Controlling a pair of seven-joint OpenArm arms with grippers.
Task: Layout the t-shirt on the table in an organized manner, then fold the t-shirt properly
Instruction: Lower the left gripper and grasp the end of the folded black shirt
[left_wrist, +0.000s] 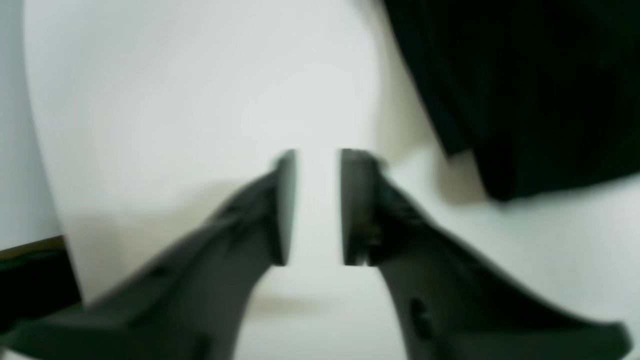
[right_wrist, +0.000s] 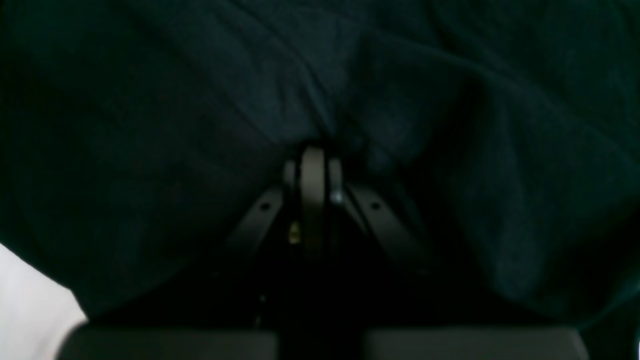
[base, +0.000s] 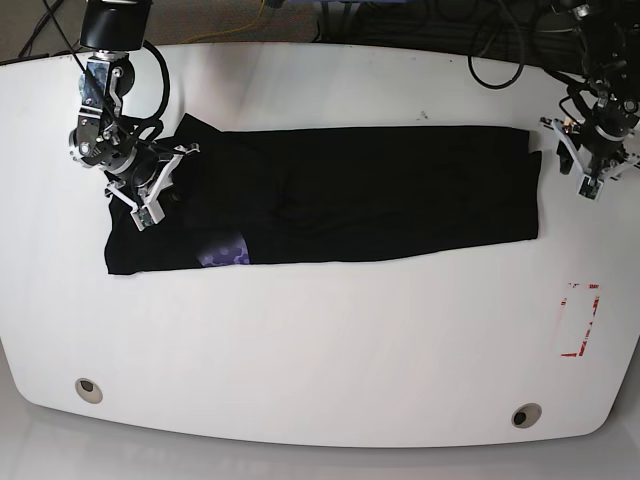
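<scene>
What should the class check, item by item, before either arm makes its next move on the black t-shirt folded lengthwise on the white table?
1. Left pincer free of cloth: ok; jaws stand apart over the bare glossy white table, nothing between them.
2. Right pincer gripping the black cloth t-shirt: ok; jaws shut with fabric bunched at their tips.
3. T-shirt lying as a long band with straight edges: ok on the long sides; not ok at the right arm's end, where it is rumpled.
4. Purple neck patch tucked in: not ok; it shows at the near edge.
5. Red rectangular outline mark uncovered: ok.
</scene>
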